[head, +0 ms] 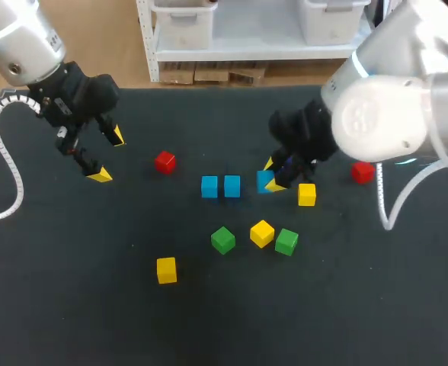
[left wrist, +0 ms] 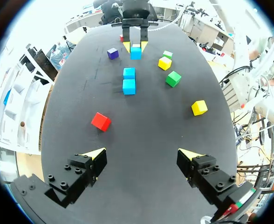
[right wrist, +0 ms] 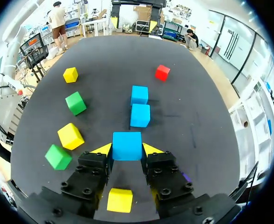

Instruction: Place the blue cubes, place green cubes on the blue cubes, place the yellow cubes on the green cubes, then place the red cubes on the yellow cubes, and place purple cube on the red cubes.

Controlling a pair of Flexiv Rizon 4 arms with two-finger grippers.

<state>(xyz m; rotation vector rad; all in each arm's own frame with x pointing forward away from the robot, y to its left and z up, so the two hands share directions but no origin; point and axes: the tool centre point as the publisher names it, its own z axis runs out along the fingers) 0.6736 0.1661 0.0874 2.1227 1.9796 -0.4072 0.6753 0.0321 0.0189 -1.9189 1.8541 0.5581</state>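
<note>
blue cube point(right wrist: 126, 145) clamped between right gripper point(right wrist: 127, 150) fingers.

Dark table point(head: 72, 313) — matte black top, softly lit.

I work in a robotics lab, at a test bench. My left arm point(head: 22, 42) and right arm point(head: 384, 114) hang over a black matte table point(head: 323, 305). On it lie small plain blocks for practice: blue cubes point(head: 209, 187), green cubes point(head: 223, 239), yellow cubes point(head: 166, 270) and red cubes point(head: 164, 162).
</note>
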